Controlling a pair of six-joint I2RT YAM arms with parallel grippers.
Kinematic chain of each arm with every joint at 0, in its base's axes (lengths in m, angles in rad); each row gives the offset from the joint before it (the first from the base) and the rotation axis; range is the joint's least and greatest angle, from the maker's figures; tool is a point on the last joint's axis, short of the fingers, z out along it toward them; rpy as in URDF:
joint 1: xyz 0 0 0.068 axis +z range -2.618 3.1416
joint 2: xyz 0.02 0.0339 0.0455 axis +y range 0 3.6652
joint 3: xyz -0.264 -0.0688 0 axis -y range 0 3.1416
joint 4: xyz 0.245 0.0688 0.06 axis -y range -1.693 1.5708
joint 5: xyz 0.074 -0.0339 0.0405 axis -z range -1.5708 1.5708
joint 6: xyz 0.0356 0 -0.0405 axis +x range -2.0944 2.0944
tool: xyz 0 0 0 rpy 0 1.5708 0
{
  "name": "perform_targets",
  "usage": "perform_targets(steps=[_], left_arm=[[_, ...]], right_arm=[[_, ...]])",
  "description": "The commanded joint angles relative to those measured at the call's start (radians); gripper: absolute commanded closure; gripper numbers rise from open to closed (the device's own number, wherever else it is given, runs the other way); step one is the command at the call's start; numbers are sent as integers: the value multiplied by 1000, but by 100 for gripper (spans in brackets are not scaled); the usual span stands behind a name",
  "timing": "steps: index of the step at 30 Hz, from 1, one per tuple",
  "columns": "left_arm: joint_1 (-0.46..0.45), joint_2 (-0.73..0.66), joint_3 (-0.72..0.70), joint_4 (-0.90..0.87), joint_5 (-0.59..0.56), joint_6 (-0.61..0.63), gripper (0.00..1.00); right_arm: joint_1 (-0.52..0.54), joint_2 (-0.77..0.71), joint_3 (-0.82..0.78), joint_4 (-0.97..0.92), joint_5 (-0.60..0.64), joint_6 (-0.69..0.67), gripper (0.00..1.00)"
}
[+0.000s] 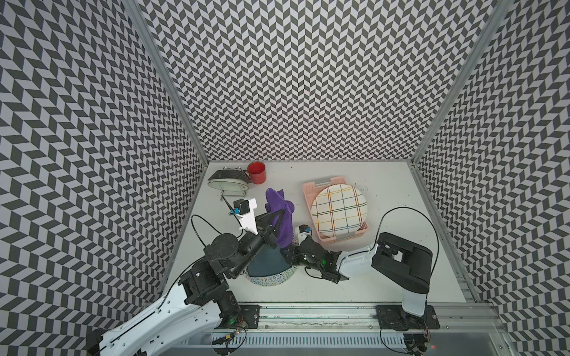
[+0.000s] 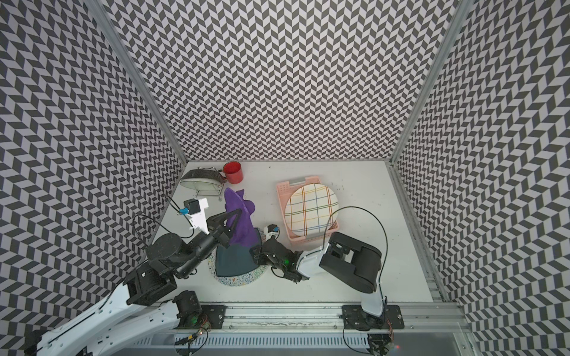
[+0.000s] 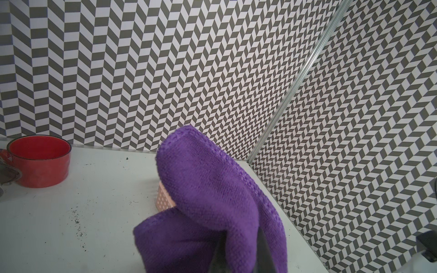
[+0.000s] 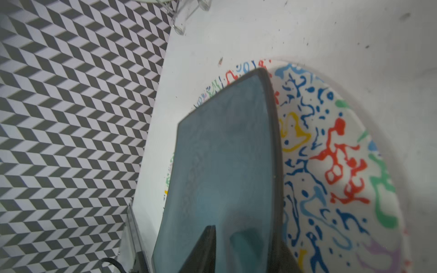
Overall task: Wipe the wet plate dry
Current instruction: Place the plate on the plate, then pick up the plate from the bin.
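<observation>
1. Near the front of the white desk (image 1: 385, 277), left of centre, a blue-grey plate (image 4: 224, 165) stands tilted over a flat squiggle-patterned plate (image 4: 331, 165).
2. The right hand (image 4: 246, 257) reaches in from the right, with one finger on either side of the blue-grey plate's edge. I cannot tell whether it is clamping the plate or standing slack.
3. The left hand (image 1: 281, 212) is pressed together on a purple cloth (image 1: 279, 200), raised just beyond the tilted plate. The cloth hangs toward the plate's far edge, but whether it touches is unclear.
4. As I judge it, the plate is presented and the cloth is poised, with no wiping visibly under way. The next move calls for bringing the cloth onto the plate's face and rubbing across it while the plate is steadied. A loose hold could let the plate slide.
5. The desk is smooth, white and flecked with dark specks. A pink basket (image 1: 311, 188) holding a checked plate (image 1: 339, 212) sits far and right of centre. At the far left, a red cup (image 1: 256, 172) stands beside a wire rack (image 1: 229, 194) holding a plate.
6. The walls (image 1: 308, 77) on three sides carry a grey-and-white zigzag pattern.
</observation>
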State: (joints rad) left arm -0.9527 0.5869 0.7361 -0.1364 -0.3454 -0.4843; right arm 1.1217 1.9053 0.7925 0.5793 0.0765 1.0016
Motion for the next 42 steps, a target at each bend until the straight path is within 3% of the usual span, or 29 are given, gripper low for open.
perform_targets(steps=[1,7,11,13,18,22,25,35,42], left_arm=[[9,-6,-10,23,-2,13,100],[16,16,-12,30,-13,28,100],[41,60,-24,35,-18,30,100],[67,97,-38,50,-18,32,100],[169,262,-65,99,36,24,100],[201,417,-81,180,53,22,100],[206,527,-79,236,21,39,100],[213,842,-55,368,106,28,100],[208,981,-66,521,233,10,100]], right_arm=[[6,-26,-13,46,20,-42,57],[19,-184,-111,-42,85,-86,30],[-22,-414,-189,-148,146,-173,31],[-119,-550,-206,-231,107,-245,35],[-585,-741,-177,-418,-116,-413,42],[-892,-683,-90,-505,-253,-499,40],[-1012,-594,-58,-501,-394,-520,36],[-1045,-398,-12,-421,-537,-551,48],[-1044,-471,-62,-334,-611,-537,63]])
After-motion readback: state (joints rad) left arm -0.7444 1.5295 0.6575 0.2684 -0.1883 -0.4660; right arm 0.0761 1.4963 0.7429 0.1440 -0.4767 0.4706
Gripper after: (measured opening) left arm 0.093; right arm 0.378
